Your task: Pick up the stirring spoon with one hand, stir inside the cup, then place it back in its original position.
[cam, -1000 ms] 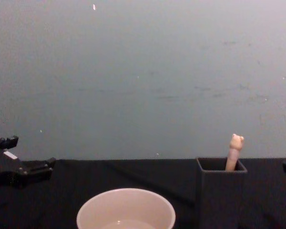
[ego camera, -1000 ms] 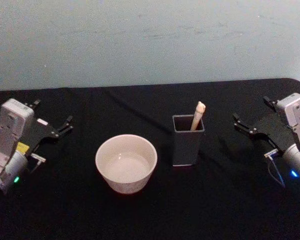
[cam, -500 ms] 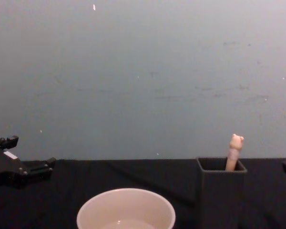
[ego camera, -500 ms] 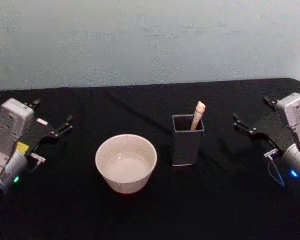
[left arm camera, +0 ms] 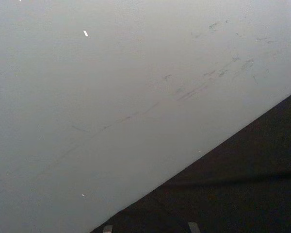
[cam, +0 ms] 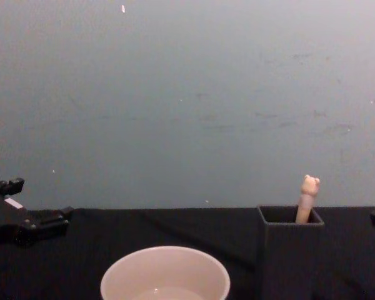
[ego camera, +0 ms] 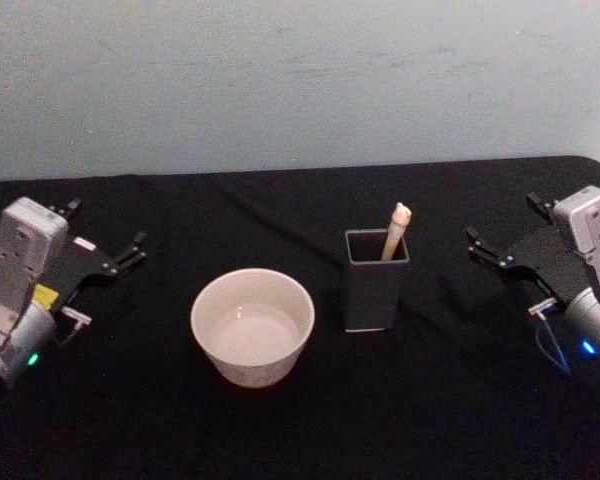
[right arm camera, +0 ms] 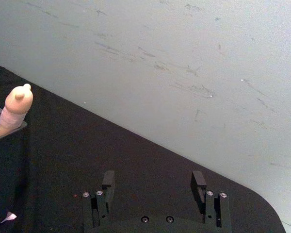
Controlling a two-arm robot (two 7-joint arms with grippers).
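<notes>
The stirring spoon (ego camera: 395, 230) stands in the dark grey square holder (ego camera: 376, 285), its original position, right of table centre. Its beige handle with the small animal head (cam: 309, 186) sticks up out of the holder (cam: 290, 250); its bowl is hidden inside. The cream-white cup (ego camera: 252, 325) sits to the holder's left. My left gripper (ego camera: 105, 222) rests open at the far left of the table, apart from the cup. At the far right my right gripper (ego camera: 502, 217) is open too, level with the holder. The right wrist view has the spoon's head (right arm camera: 17, 104) off to one side of the open right gripper (right arm camera: 153, 182).
A black cloth (ego camera: 310, 430) covers the table, and a plain pale wall (ego camera: 300, 80) rises behind it. Bare cloth lies between each gripper and the cup (cam: 165, 275) and holder.
</notes>
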